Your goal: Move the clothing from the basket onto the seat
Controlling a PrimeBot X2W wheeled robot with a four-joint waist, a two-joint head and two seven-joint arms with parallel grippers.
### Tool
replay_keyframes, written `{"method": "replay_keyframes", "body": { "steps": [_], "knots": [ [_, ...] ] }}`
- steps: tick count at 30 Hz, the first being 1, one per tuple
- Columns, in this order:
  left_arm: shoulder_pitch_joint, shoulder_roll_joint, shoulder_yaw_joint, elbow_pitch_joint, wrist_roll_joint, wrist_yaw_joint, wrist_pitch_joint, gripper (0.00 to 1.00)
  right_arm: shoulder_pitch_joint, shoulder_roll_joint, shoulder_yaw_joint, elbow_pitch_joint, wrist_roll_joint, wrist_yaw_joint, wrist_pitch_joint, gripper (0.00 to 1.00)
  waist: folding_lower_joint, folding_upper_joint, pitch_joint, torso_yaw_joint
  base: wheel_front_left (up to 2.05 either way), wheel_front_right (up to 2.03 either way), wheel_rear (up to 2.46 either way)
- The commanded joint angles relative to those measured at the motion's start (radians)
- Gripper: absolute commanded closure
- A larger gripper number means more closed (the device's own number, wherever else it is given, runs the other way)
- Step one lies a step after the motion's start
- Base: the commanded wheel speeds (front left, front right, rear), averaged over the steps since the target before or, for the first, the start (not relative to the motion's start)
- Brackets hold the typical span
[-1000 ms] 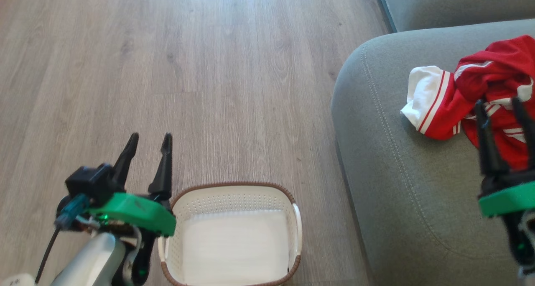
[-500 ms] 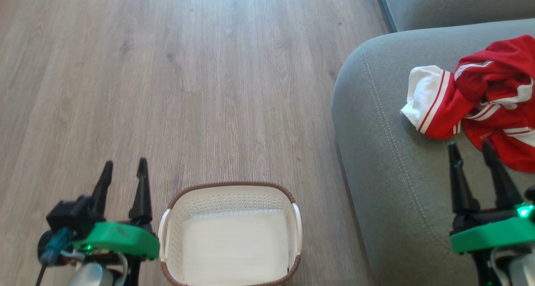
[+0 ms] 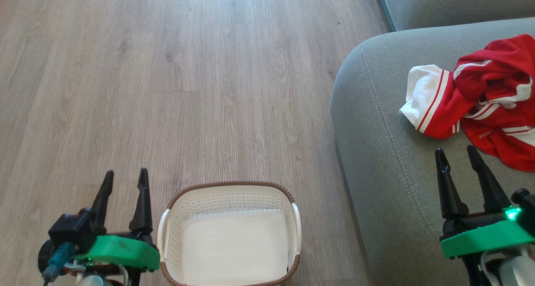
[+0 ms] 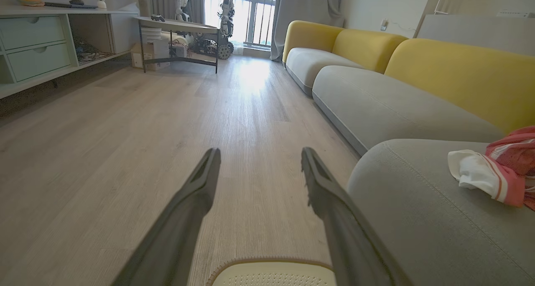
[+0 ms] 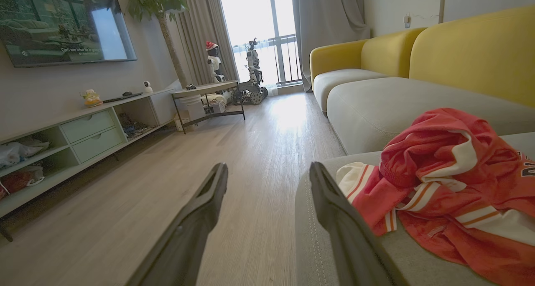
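Your claws stand wide apart and hold nothing in the head view: left gripper [image 3: 126,173] beside the bare basket [image 3: 230,185], right gripper [image 3: 455,150] over the seat [image 3: 384,173], near the clothing [image 3: 489,98] lying there. Left wrist view: a white sleeve [image 4: 472,171] sits near the seat's round edge. Right wrist view: the right gripper is close by, so a low move could drag the clothing off.

Pale wood floor [image 5: 259,152] runs to a bright curtained window [image 5: 259,22] at 12 o'clock; yellow sofa backs [image 5: 472,47] at 2; television [image 5: 62,22] at 10.
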Motion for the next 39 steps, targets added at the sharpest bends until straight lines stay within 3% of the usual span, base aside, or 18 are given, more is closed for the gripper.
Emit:
{"method": "replay_keyframes", "body": {
  "steps": [1, 27, 28, 39],
  "knots": [
    [-0.031, 0.003, 0.055, -0.022, 0.016, -0.010, -0.013, 0.00, -0.032, -0.019, 0.022, -0.029, 0.000, 0.000, -0.009, 0.00, 0.0000, -0.0001, 0.000, 0.001, 0.00, 0.00, 0.00],
    [-0.033, -0.086, 0.138, 0.023, 0.119, -0.100, -0.014, 0.00, -0.046, -0.017, 0.037, -0.017, 0.007, 0.000, -0.009, 0.00, 0.0000, -0.0001, -0.001, -0.007, 0.00, 0.00, 0.00],
    [0.005, -0.089, 0.096, 0.053, 0.111, -0.101, -0.001, 1.00, -0.002, -0.001, 0.019, 0.011, 0.001, 0.000, 0.000, 1.00, 0.0000, -0.0001, -0.001, -0.007, 0.00, 0.00, 0.00],
    [0.020, -0.098, 0.094, 0.117, 0.048, -0.108, 0.020, 1.00, 0.008, 0.016, 0.028, 0.082, 0.062, 0.000, 0.017, 1.00, 0.0000, -0.0001, -0.002, -0.005, 0.00, 0.00, 0.00]
  ]
}}
